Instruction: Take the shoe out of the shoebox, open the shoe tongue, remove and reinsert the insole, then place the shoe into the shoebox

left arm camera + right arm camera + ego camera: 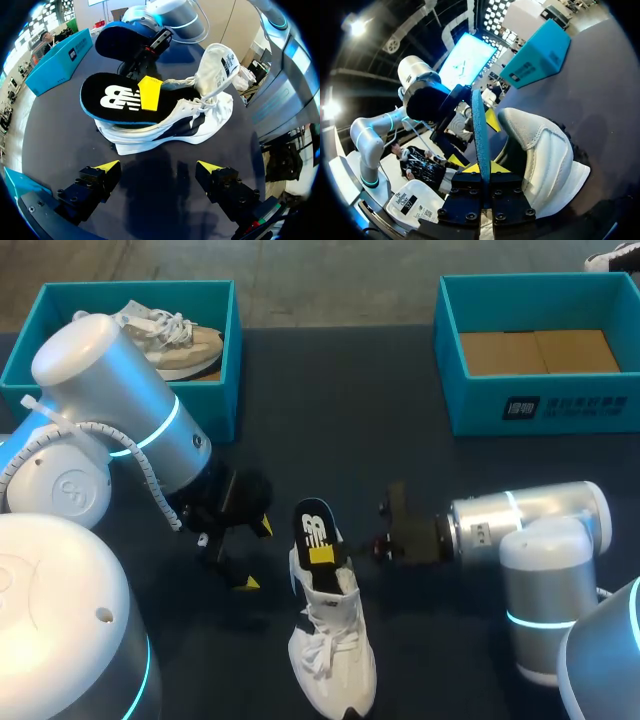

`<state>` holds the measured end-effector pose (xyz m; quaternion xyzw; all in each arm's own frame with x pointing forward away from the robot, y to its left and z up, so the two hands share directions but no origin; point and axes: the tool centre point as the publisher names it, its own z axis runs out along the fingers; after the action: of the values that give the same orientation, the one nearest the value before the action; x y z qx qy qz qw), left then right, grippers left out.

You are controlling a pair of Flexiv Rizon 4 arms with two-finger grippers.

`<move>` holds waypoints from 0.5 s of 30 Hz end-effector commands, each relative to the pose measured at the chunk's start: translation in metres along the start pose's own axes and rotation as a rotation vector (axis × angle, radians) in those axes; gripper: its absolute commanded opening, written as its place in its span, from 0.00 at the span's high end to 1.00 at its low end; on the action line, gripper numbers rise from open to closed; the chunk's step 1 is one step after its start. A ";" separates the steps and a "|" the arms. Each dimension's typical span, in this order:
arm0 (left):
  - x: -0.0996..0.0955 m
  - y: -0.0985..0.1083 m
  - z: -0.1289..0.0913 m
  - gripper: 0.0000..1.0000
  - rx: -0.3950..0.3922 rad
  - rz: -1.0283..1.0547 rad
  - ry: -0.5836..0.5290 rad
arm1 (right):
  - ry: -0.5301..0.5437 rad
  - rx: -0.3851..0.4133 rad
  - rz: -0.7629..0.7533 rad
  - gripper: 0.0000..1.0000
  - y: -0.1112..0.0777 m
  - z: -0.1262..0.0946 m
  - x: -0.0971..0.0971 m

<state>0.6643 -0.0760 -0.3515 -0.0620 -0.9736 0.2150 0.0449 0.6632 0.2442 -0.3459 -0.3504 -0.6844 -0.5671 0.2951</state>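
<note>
White shoe (335,650) on its sole at the middle of the dark table (330,400), toe end toward the robot, heel end toward the far side. Tongue (220,62) pulled up and back, laces loose. Black insole (314,525) with a blue edge half out of the shoe, heel end lifted above the collar, front end hidden inside.

Right gripper (325,555), in from the right side, clamped on the insole: seen edge-on in the right wrist view, insole (479,130) pinched between the two yellow tips of the right gripper (482,167), shoe (545,155) just beside. One yellow tip flat on the insole's top face (115,100) in the left wrist view.

Left gripper (256,554) just beside the shoe's heel, on the robot's left, fingers spread wide and holding nothing; left gripper (159,167) low over bare table, shoe (190,125) ahead, apart from both tips.

Left-hand shoebox (215,390) at the far left, teal, tan sneaker (170,340) inside. Right-hand shoebox (540,410) at the far right, teal, brown cardboard on its floor.
</note>
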 end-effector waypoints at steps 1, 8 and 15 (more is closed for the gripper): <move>0.002 0.001 0.000 0.00 0.001 0.000 -0.003 | -0.008 -0.030 -0.017 0.79 0.001 -0.001 0.003; 0.002 0.001 0.000 0.00 0.001 0.000 -0.003 | -0.009 -0.078 -0.063 0.74 0.011 0.000 0.006; 0.002 0.001 0.000 0.00 0.001 0.000 -0.003 | -0.037 -0.184 -0.056 0.84 0.022 -0.004 0.002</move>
<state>0.6643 -0.0760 -0.3515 -0.0621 -0.9736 0.2150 0.0449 0.6841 0.2412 -0.3306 -0.3591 -0.6607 -0.6111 0.2472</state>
